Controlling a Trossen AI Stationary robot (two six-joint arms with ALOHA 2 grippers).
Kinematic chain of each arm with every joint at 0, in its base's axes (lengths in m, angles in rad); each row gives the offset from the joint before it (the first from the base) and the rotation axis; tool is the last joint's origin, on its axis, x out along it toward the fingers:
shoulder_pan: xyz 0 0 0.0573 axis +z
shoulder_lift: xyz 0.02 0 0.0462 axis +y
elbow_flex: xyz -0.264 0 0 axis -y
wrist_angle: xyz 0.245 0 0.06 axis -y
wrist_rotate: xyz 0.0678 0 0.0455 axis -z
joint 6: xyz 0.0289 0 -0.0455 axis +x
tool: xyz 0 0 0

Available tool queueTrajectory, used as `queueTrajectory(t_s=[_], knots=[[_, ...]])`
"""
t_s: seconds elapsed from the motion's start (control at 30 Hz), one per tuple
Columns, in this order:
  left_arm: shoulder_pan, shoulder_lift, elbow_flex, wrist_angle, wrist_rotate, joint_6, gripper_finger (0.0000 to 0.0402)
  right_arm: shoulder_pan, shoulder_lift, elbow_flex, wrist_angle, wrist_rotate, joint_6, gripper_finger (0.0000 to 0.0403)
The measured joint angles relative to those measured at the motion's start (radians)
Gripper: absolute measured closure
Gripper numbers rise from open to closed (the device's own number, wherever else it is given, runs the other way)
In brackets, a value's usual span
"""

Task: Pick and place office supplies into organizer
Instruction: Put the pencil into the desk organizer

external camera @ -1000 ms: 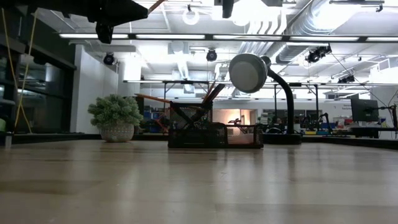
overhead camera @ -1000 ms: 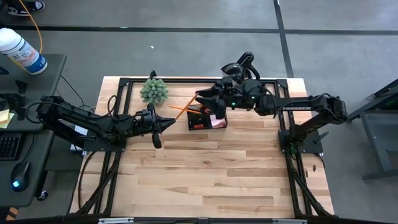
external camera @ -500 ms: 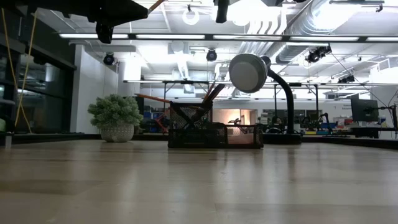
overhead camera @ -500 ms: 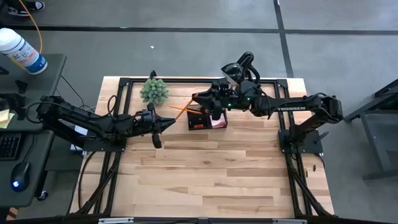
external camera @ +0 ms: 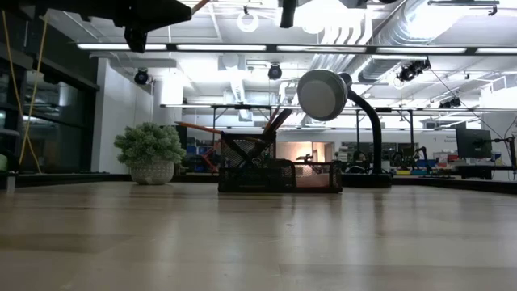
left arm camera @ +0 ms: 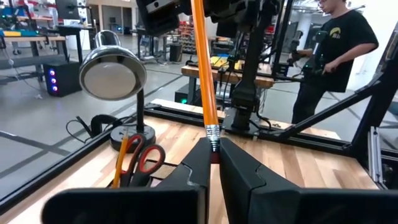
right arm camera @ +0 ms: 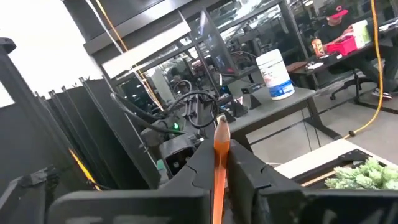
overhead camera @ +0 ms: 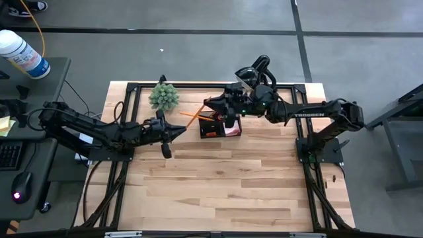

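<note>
Since a second ago the right gripper [overhead camera: 210,104] has slid left over the organizer [overhead camera: 220,124] and pinched the far end of the pencil [overhead camera: 196,112] the left arm holds out.

High view: left gripper [overhead camera: 181,130] sits beside the tray, near the plant [overhead camera: 163,96].

Low view: organizer [external camera: 279,175] stands by the lamp [external camera: 323,95], scissors and pencils upright inside.

Left wrist: fingers [left arm camera: 236,171] pressed on the pencil's [left arm camera: 203,70] eraser end.

Right wrist: fingers [right arm camera: 245,163] clamp its other end [right arm camera: 221,162]
</note>
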State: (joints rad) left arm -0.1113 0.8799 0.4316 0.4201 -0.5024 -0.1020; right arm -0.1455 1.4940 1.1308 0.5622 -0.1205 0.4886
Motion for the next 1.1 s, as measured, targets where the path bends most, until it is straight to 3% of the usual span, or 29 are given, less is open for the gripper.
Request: queueTrajectory(t_s=[0.3,0.43,0.6,0.87,1.1], knots=[[0.000,0.000,-0.001,-0.013,-0.011,0.001,0.0349,-0.043,-0.004,0.096,-0.067,-0.063,-0.063,0.0388],[0.000,0.000,-0.001,-0.039,-0.011,0.001,0.0326,-0.061,0.001,0.160,-0.230,-0.047,-0.144,0.0388],[0.000,0.000,-0.001,-0.083,0.020,-0.007,0.0306,-0.083,-0.002,0.235,-0.454,0.051,-0.281,0.0388],[0.000,0.001,-0.001,-0.123,0.020,-0.011,0.0298,-0.109,0.030,0.237,-0.614,0.084,-0.314,0.0388],[0.000,0.001,-0.001,-0.144,0.019,-0.011,0.0298,-0.109,0.145,0.235,-0.625,0.083,-0.314,0.0388]])
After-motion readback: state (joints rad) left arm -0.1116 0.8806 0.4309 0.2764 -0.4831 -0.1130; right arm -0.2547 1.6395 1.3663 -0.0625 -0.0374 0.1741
